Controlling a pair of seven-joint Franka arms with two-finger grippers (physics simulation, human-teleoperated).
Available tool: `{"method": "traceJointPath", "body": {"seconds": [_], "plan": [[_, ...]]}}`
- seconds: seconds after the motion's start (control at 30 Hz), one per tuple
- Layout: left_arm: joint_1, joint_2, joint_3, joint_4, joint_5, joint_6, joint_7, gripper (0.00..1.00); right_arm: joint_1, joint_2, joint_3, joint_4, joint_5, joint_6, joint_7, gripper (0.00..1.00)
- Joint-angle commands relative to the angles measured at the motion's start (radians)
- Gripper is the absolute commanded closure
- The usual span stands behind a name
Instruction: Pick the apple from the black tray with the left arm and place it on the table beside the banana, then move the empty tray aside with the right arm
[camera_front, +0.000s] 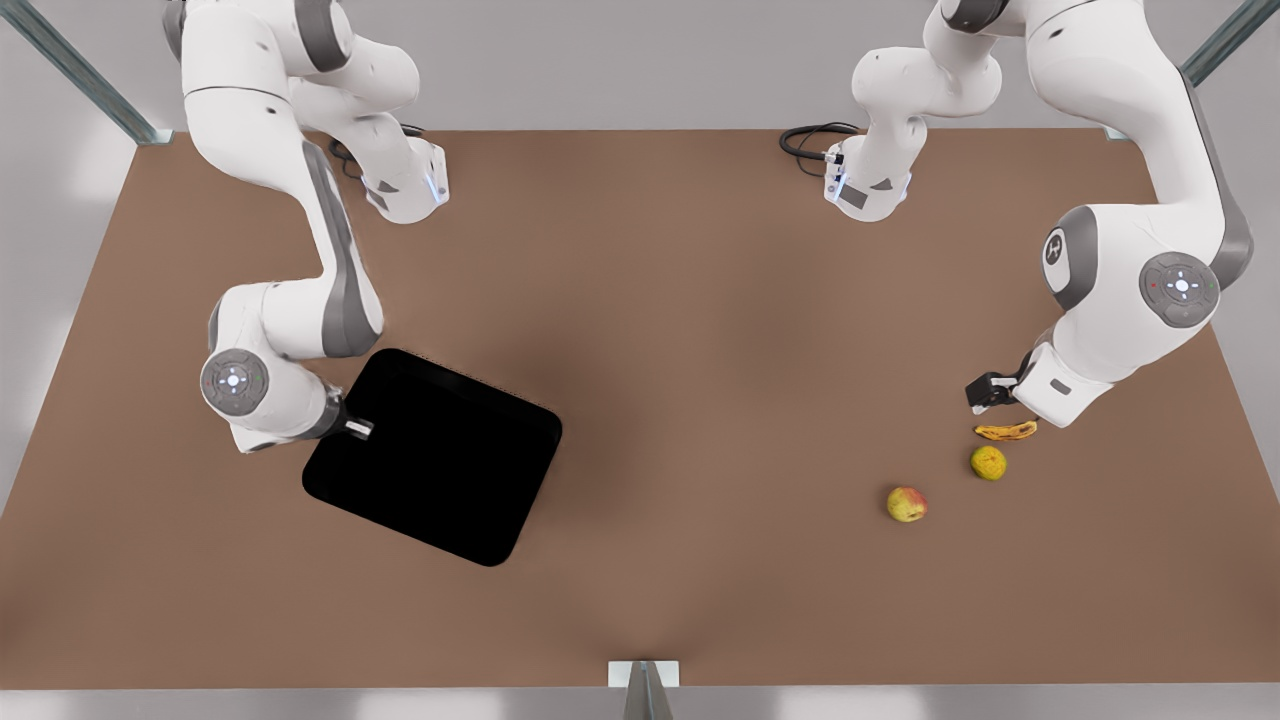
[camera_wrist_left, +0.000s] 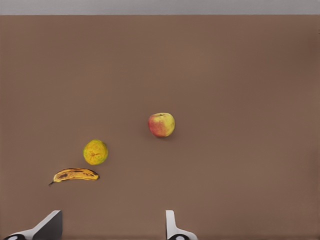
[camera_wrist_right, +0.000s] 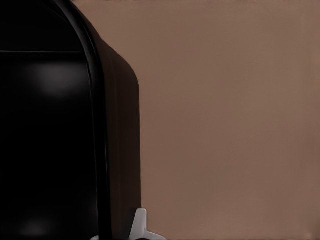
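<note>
Black and glossy, the black tray (camera_front: 440, 460) lies empty with the right gripper (camera_front: 355, 428) set on its rim about midway along the short side nearest that arm. I cannot tell whether this pincer is clenched on the rim or merely resting against it. Out beyond it stretches bare table (camera_front: 700, 350), and well apart, across the board, the left gripper (camera_front: 990, 390) hovers released and holds nothing. The banana (camera_front: 1006, 431) lies just beside it, a yellow-green fruit (camera_front: 988, 462) a little farther out, and the apple (camera_front: 907, 504) farthest, on the tabletop near both. A one-sided hold is the risk: the tray may pivot or slip free when dragged. A low left pincer could also nudge the banana as it leaves. The right wrist view shows the tray's raised rim (camera_wrist_right: 95, 125) close up, which the front view flattens to a plain black slab. The left wrist view shows the apple's red blush (camera_wrist_left: 161, 124) and the wide gap of the left pincer.
</note>
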Motion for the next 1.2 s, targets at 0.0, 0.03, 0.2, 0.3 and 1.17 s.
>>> {"method": "traceJointPath", "body": {"seconds": [0.0,0.03,0.2,0.3,1.17], "plan": [[0.001,0.007,-0.001,0.029,-0.001,0.001,0.070,0.00,-0.003,0.062,-0.099,0.058,0.036,-0.091,-0.991,0.92],[0.003,0.007,0.001,0.030,-0.006,0.001,0.069,0.00,-0.008,0.115,-0.130,0.112,0.039,-0.083,-1.086,0.92],[0.004,0.013,0.004,0.035,0.002,0.001,0.070,0.00,-0.034,0.341,-0.248,0.233,0.227,0.096,-1.416,0.92],[0.006,0.013,0.004,0.035,0.004,0.001,0.070,0.00,-0.045,0.407,-0.245,0.233,0.270,0.190,-1.443,0.92],[0.015,0.015,0.006,0.044,0.005,-0.027,0.070,0.00,-0.097,-0.064,0.149,0.227,0.026,-0.152,-0.733,0.00]]}}
